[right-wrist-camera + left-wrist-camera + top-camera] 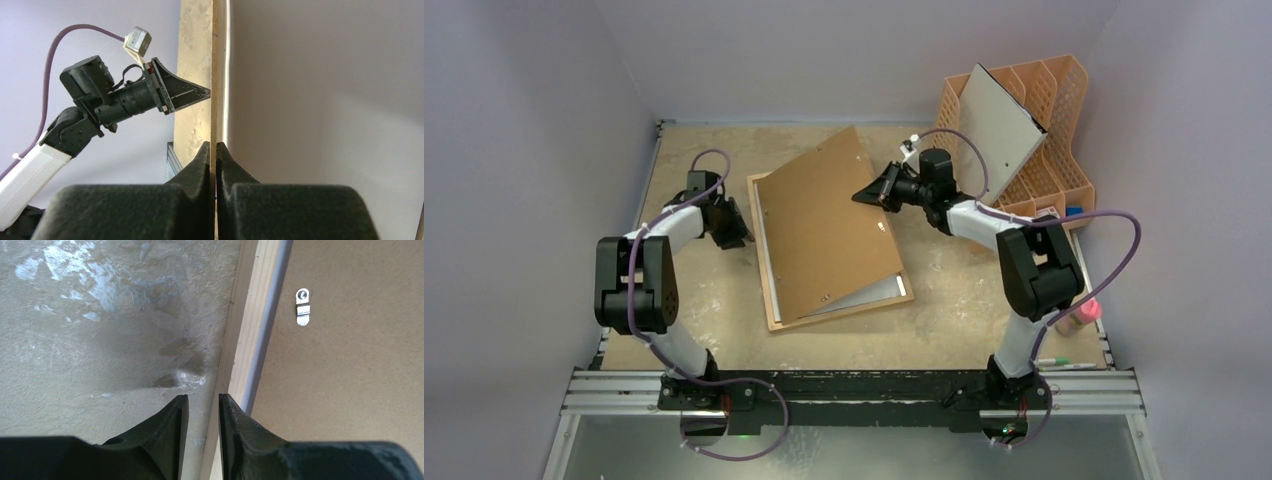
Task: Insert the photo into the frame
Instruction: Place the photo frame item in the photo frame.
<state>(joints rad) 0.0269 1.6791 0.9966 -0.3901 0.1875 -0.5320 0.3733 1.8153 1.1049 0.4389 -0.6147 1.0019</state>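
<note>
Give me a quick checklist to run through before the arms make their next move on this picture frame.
1. Right jaws shut on the backing board edge: ok.
2. Backing board tilted up off the frame: ok.
3. Left jaws firmly holding the frame's left rail: no.
4. Photo lying inside the frame: cannot tell, the board hides it.
5. Frame flat on the table: ok.
</note>
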